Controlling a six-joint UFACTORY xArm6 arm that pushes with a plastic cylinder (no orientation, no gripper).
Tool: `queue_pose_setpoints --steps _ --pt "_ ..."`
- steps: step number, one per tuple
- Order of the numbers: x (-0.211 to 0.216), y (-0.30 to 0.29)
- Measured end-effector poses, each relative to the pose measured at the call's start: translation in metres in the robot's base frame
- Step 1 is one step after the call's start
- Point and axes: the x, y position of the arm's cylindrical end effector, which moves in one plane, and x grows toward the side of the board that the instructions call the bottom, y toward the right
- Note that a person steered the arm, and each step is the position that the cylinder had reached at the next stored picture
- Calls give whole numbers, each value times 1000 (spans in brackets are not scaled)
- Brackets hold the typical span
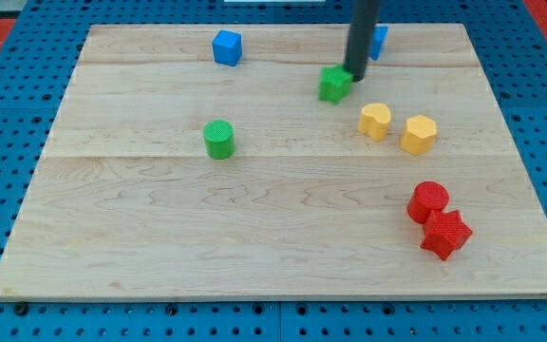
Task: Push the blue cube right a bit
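Note:
The blue cube [227, 47] sits near the view's top edge of the wooden board [160, 237], left of centre. My tip [358, 73] is the lower end of a dark rod coming down from the view's top. It is well to the right of the blue cube, touching or just above the upper right of a green star-like block [333, 85]. A second blue block [378, 40] is partly hidden behind the rod.
A green cylinder [219, 140] stands left of centre. A yellow heart-like block [375, 121] and a yellow hexagonal block [418, 134] lie at the right. A red cylinder [429, 201] and a red star-like block [445, 234] touch at lower right.

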Motion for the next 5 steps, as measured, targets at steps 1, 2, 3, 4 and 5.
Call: queue_pose_setpoints --steps 1,2,3,4,5 --pt "31 -82" --pt "63 -124" --pt "26 -141" --pt "-9 -242" --pt "-44 -306"
